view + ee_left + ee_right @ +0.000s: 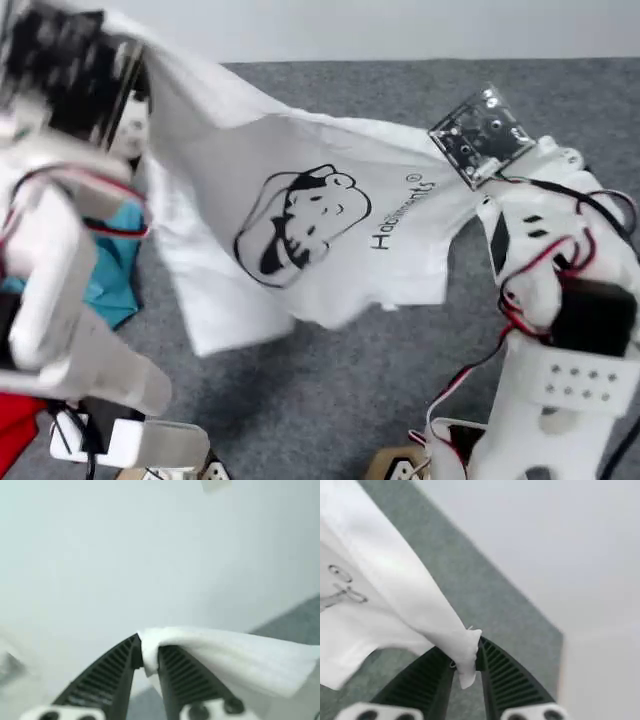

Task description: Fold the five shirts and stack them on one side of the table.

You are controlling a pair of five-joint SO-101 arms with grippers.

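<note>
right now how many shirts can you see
3: white shirt held up by the left gripper and right gripper, teal shirt on the table beside an arm, red shirt at the near corner. More may be hidden.

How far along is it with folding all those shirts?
Done: hard to say. A teal shirt and a red cloth lie at the table edge, partly behind an arm; I cannot tell if they are folded. In hand: the left gripper and right gripper each pinch the white shirt, holding it spread above the table. Left: laying it down, folding and stacking it.
</note>
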